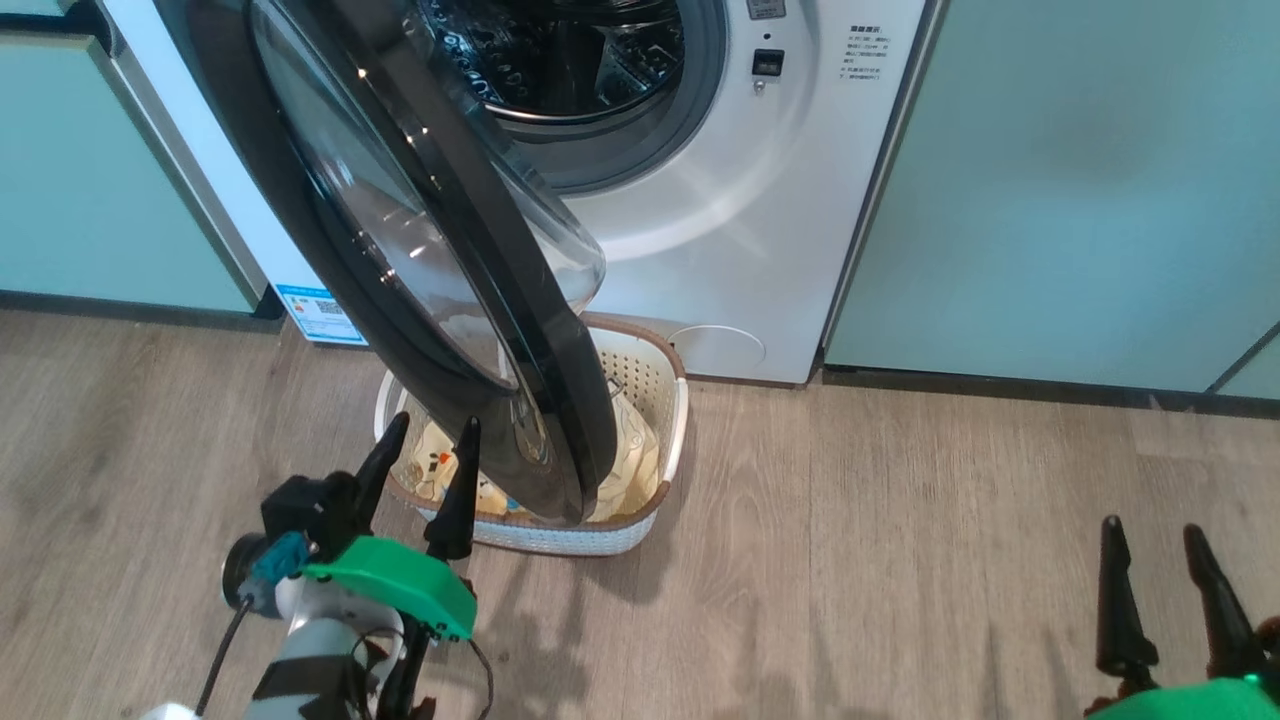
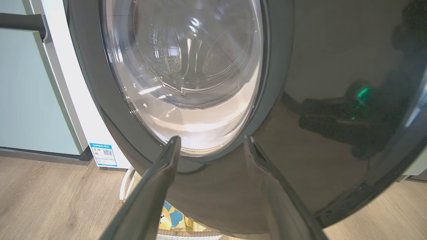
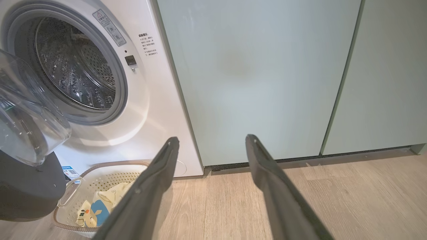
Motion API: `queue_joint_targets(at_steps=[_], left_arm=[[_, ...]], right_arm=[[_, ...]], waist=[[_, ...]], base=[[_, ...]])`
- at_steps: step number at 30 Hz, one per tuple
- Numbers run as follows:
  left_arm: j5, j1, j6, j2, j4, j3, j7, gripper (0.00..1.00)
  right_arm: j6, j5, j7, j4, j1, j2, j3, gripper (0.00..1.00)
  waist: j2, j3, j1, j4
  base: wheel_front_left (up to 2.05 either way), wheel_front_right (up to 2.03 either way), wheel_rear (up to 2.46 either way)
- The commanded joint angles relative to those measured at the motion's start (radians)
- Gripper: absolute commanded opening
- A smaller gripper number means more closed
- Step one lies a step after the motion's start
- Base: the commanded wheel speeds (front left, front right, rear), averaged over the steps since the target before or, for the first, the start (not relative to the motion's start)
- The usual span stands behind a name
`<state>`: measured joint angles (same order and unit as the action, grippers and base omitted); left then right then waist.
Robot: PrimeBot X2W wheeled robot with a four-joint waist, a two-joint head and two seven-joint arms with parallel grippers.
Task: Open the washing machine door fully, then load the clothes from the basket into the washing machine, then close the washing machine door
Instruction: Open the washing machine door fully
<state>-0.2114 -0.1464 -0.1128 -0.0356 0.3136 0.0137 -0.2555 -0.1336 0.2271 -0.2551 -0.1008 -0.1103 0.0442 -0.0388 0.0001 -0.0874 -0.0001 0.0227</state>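
1. Left gripper and right gripper both stand wide and hold nothing, over a grey wood-look floor.
2. Pale-green cabinets flank the white washing machine. The washing machine door hangs part open above the basket of clothes.
3. The blue QR sticker and the front panel print are too small to read.

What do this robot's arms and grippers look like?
Left gripper: two long black tapering fingers on a bright green housing, teal connector beside it, black cable along a pale forearm with a black band. Right gripper: same black fingers, green housing.
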Motion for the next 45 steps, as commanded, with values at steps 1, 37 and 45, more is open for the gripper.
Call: queue_joint_targets(at_steps=[1, 37, 45], left_arm=[[0.001, -0.025, -0.004, -0.015, -0.026, -0.03, -0.006, 1.0], [0.09, -0.134, 0.109, -0.028, -0.379, -0.133, -0.006, 0.0], [0.125, -0.186, 0.072, -0.022, -0.73, -0.032, -0.006, 0.0]], right_arm=[[0.003, -0.002, -0.007, 0.037, 0.007, 0.006, 0.018, 1.0], [0.003, 0.015, -0.007, 0.053, 0.014, 0.006, 0.013, 1.0], [0.003, 0.013, -0.007, 0.054, 0.022, 0.006, 0.011, 1.0]], waist=[[-0.0001, 0.001, 0.0001, -0.001], [-0.0001, -0.022, 0.0001, -0.004], [-0.0001, -0.023, 0.0001, 0.004]], base=[[0.0, 0.0, 0.0], [0.0, 0.0, 0.0], [0.0, 0.0, 0.0]])
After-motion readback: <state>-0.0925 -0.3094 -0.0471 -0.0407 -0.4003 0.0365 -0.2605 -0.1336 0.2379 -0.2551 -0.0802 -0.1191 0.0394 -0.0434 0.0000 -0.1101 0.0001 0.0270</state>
